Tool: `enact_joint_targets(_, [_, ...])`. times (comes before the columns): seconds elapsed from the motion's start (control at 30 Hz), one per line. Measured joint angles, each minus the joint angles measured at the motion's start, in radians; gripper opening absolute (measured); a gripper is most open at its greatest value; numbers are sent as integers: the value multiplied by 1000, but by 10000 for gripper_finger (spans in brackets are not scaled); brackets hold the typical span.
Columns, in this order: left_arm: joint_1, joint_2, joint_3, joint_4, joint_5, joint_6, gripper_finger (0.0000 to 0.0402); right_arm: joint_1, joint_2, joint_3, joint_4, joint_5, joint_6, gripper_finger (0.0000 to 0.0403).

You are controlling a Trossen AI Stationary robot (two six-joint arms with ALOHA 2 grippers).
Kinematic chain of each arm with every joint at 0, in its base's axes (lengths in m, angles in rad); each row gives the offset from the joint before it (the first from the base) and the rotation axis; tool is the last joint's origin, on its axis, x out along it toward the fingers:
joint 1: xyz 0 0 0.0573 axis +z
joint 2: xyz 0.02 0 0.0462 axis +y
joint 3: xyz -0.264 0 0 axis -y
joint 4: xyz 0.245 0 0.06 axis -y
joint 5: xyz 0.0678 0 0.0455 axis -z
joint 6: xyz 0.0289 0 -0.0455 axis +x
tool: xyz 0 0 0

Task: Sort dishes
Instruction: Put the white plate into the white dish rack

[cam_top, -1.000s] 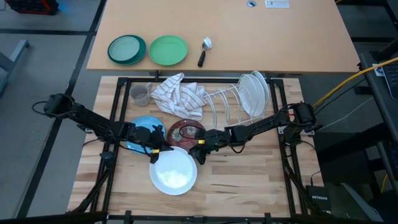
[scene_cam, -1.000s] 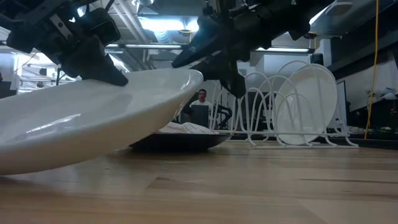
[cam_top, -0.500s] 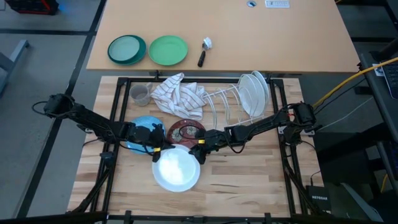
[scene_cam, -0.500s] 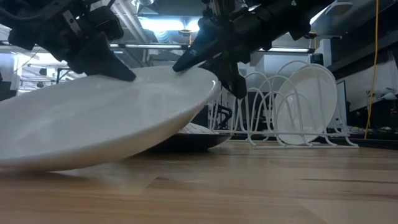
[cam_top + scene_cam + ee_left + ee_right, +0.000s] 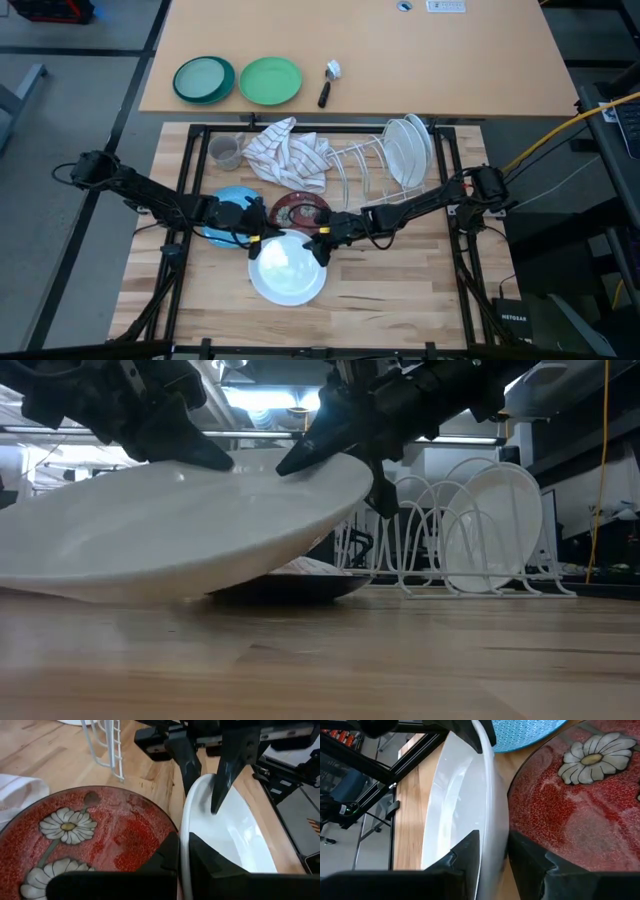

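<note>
A white plate is held tilted over the table's middle, its near underside off the wood and its far rim raised. My left gripper is shut on that rim at the left. My right gripper is open at the rim's right, one finger above the plate and one below it. Just beyond lie a dark red flowered plate and a light blue plate, flat on the table. Two more white plates stand on edge in a wire rack. My left gripper pinches the white plate's raised far-left rim between its two fingers, one over the upper face and one under it. The fingers come from the table's left, slanting down. The plate is tilted, its near underside clear of the table. My right gripper straddles the rim; I cannot tell whether it touches.
A striped cloth and a small grey cup lie at the back left of the work table. On the far table are two green plates and a brush. Bare wood lies right of the white plate.
My left gripper has risen a little and carried the white plate toward the table's right. The plate's far rim has lifted and gone deeper between my right gripper's fingers, which have kept their place and gap. The plate's near underside has risen clear of the wood.
</note>
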Motion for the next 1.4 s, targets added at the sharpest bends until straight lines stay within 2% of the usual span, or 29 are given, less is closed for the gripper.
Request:
enact_joint_targets(0.3, [1,2,4,-10,-25,-46,6,-4,12,0,-17,31,7,40])
enact_joint_targets(0.47, [1,1,5,-13,-16,-107,12,-4,12,-1,-9,31,2,35])
enact_joint_targets(0.7, [-1,-4,14,-15,-2,-214,61,0,13,-2,21,1,-8,32])
enact_joint_targets(1.0, [17,-4,11,-32,-9,-101,112,-1,13,-2,17,-3,-5,31])
enact_joint_targets(1.17, [60,-22,9,-37,1,-1,117,-3,13,-2,17,7,-4,31])
enact_joint_targets(1.4, [80,-63,8,-45,12,21,117,-5,12,0,25,15,-6,31])
